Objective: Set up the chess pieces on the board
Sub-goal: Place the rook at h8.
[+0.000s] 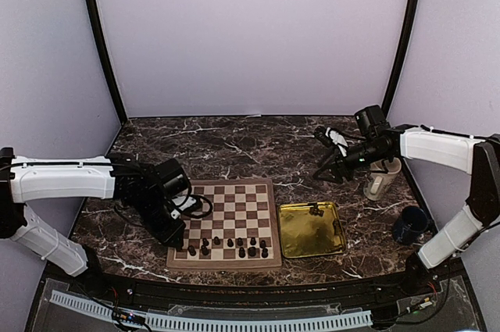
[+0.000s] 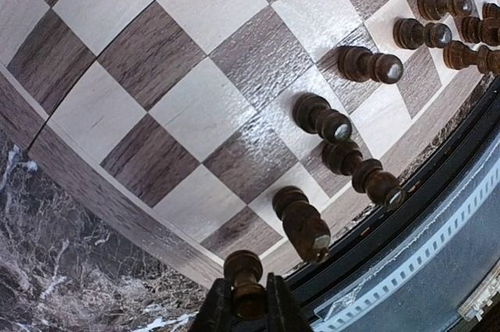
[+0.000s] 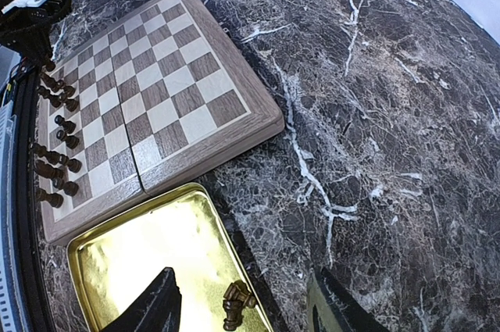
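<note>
Chess pieces [image 2: 320,116] stand in loose rows along the near edge of the board [image 1: 234,199]; open squares run from those rows to the far border. Left arm [image 1: 62,180] reaches in low from the left, wrist bent down over the board's near-left corner. Left gripper [image 2: 246,287] is pinched narrow on a held piece [image 2: 242,265], upright between the fingers, at the board's brown border and just outside the nearest standing piece. Marble table [image 3: 375,113] shows beyond that corner. Right arm [image 1: 437,148] stretches in from the right, raised, its wrist angled down toward the gold tray [image 3: 133,254], which sits just beside the board's right edge. Right gripper [image 3: 241,277] is spread wide with nothing between the jaws; a loose piece [image 3: 236,305] lies tipped on the tray below the gap, apart from both fingers. A blue mug [image 1: 408,224] and a pale cup [image 1: 379,185] stand to the tray's right, under the right arm.
</note>
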### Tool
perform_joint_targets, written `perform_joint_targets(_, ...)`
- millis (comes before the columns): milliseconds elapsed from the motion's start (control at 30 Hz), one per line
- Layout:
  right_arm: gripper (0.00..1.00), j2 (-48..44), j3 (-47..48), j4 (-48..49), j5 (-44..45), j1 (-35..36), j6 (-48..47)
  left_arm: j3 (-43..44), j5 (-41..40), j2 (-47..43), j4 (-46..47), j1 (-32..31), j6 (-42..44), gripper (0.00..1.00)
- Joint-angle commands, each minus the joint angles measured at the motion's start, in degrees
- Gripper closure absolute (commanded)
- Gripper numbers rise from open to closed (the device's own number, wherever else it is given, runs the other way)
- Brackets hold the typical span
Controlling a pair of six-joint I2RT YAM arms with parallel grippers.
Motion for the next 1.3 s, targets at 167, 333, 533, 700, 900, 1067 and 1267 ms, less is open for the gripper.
perform_joint_targets(167, 0.44, 1.0, 1.7, -0.2, -0.7, 0.1, -0.7, -0.9, 1.5, 1.8, 0.1, -0.5, -0.2, 0.83)
perform_joint_targets(333, 0.44, 1.2, 1.8, -0.3, -0.7, 0.1, -0.8, -0.4, 1.2, 2.9, -0.2, -0.5, 0.0, 0.80)
perform_joint_targets(533, 0.44, 1.0, 1.9, -0.5, -0.8, 0.1, -0.9, 0.2, 1.3, 4.1, -0.1, -0.5, 0.3, 0.79)
perform_joint_targets(700, 0.44, 0.6, 1.8, -0.6, -0.8, 0.1, -0.9, 1.0, 0.0, 3.5, -1.4, -0.5, 0.6, 0.78)
perform_joint_targets(900, 0.44, 0.4, 2.0, -0.8, -1.1, 0.1, -0.9, 4.9, -1.0, 1.5, -5.3, -0.5, 1.4, 0.72)
perform_joint_targets(1067, 0.44, 0.7, 5.6, -4.2, 1.3, 0.1, 0.6, 13.2, -8.2, 1.0, -10.5, -0.5, 4.8, 0.65)
perform_joint_targets(1267, 0.49, 0.3, 10.3, -12.9, 5.0, 0.2, -1.9, 21.8, -22.4, 5.3, -2.4, -0.4, 9.8, 0.54)
